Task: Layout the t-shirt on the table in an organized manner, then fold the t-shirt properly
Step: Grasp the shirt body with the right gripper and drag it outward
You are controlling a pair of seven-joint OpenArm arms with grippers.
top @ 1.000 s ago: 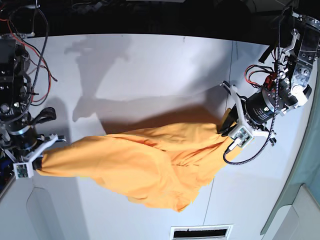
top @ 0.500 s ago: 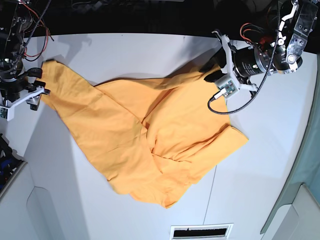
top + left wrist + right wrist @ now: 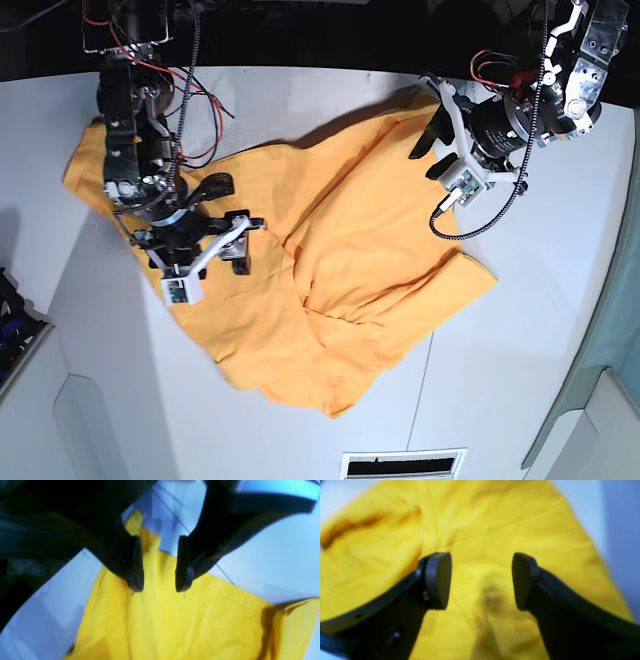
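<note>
The orange-yellow t-shirt (image 3: 350, 260) lies spread but creased on the white table (image 3: 540, 330), plain side up, with folds running through its middle. My right gripper (image 3: 235, 218) hovers over the shirt's left part. In the right wrist view this gripper (image 3: 481, 580) is open, with only cloth (image 3: 495, 525) lying below the gap. My left gripper (image 3: 425, 158) sits at the shirt's far right corner. Seen from the left wrist, it (image 3: 159, 587) is open above a narrow strip of the shirt (image 3: 175, 625); nothing is held.
A thin dark seam (image 3: 428, 390) crosses the table on the right. A slotted vent (image 3: 402, 465) sits at the near edge. Red and black cables (image 3: 195, 90) hang off the right arm over the shirt's far left. Table edge and dark background lie just behind both arms.
Both grippers opened and released the shirt, which went from hanging stretched between them to lying on the table. The right arm swung inward over the shirt's left part.
</note>
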